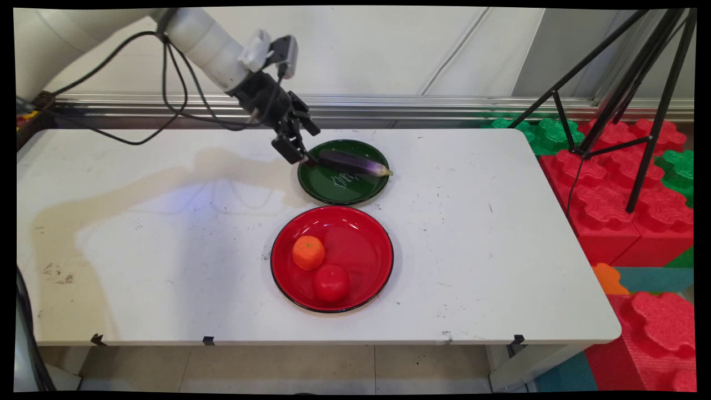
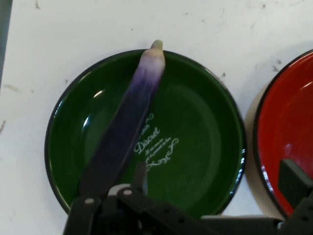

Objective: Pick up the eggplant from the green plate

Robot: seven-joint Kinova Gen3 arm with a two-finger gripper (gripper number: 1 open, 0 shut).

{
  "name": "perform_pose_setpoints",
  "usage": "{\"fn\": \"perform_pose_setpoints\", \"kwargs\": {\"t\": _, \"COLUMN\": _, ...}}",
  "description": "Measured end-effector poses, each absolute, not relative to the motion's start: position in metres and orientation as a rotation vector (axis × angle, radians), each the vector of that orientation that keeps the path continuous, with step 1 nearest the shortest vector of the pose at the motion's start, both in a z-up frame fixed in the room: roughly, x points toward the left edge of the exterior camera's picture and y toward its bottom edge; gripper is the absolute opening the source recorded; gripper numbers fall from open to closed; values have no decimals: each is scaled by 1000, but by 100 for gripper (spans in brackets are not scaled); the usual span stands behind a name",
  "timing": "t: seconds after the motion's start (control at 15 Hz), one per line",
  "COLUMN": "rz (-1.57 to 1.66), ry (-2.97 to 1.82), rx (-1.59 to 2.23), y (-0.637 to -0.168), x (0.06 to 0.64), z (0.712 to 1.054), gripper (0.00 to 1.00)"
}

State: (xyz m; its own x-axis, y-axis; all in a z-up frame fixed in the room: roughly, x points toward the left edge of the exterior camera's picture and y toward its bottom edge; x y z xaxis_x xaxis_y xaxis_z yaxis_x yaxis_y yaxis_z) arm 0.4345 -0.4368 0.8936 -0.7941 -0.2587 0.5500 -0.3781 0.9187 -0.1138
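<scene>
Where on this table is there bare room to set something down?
The white table is bare left of the round red plate, and right of both plates to the far edge. The middle is crowded: the glossy green plate carries a purple eggplant under the black pincer; the red plate holds an orange and a tomato.

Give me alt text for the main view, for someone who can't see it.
A robot gripper hovers open above a purple eggplant lying on a green plate on a white table. Nearer the camera, a red plate holds an orange and a tomato.
</scene>
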Motion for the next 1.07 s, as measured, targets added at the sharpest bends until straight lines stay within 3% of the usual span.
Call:
{"fn": "perform_pose_setpoints", "kwargs": {"t": 0.4, "rz": 285, "ry": -2625, "rx": 387, "y": -469, "x": 423, "z": 865, "gripper": 100}}
{"fn": "perform_pose_setpoints", "kwargs": {"t": 1.07, "rz": 305, "ry": -2708, "rx": 288, "y": -505, "x": 411, "z": 844, "gripper": 100}}
